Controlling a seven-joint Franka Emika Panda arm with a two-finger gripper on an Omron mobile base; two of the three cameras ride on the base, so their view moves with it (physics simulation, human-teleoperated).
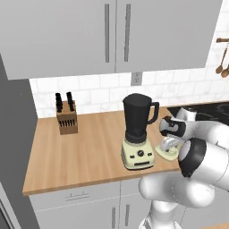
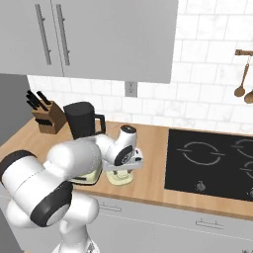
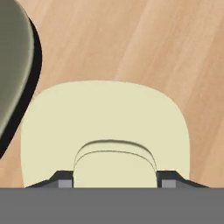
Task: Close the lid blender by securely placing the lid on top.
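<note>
The pale cream-yellow lid [image 1: 166, 154] [image 2: 119, 179] lies flat on the wooden counter, just right of the blender's cream base. The blender [image 1: 137, 120] [image 2: 82, 121] stands upright, its dark jar open at the top. My gripper [image 1: 169, 146] [image 2: 121, 171] points down onto the lid. In the hand view the lid [image 3: 105, 113] lies close below the gripper [image 3: 114, 183], whose two fingertips press against either side of the raised centre knob. The blender's base edge [image 3: 13, 65] shows at the upper left of that view.
A wooden knife block [image 1: 67, 117] [image 2: 47, 118] stands at the back left of the counter [image 1: 80, 147]. A black cooktop [image 2: 212, 163] lies to the right. Wooden spoons [image 2: 242, 84] hang on the tiled wall. Upper cabinets hang above the blender.
</note>
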